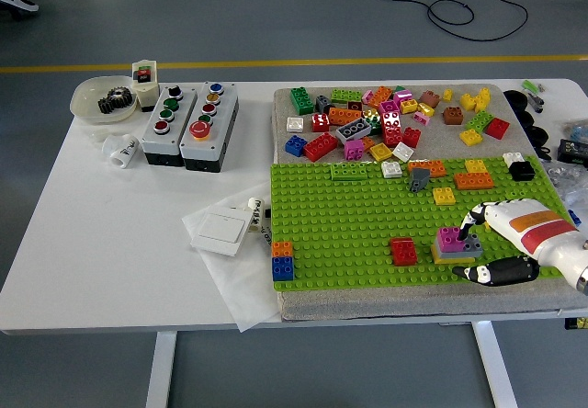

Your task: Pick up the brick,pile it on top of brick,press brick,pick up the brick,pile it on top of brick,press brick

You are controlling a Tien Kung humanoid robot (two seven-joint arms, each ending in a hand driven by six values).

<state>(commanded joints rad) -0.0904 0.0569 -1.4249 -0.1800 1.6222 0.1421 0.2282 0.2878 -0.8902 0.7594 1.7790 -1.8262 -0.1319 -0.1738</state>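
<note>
Landmark: green baseplate, lying on a grey mat on the white counter.

Task thing: small brick stack near the baseplate's front right corner. A yellow flat piece at the bottom, a grey brick on it, a magenta brick on the left part of the top. Studs on the magenta one are visible; it looks roughly level, though seating cannot be confirmed at this resolution.

Right hand is at the stack's right side. One dark fingertip touches the grey/magenta top; the other upper fingers are loosely extended just beside it, and the black thumb lies low along the baseplate's front edge, apart from the stack. The hand pinches nothing; it looks like a press contact, not a grasp. Left arm is not visible.

Progress, judged: at least one pile is made, and the hand seems to be in a press step. Whether this is the first or second press I cannot tell. If the first, one more pick, pile and press is left.

Outward from the stack: red brick just to its left on the baseplate; blue-and-orange stack at the baseplate's front left corner. Loose bricks lie behind the baseplate's far edge. Button boxes stand well to the baseplate's left.
</note>
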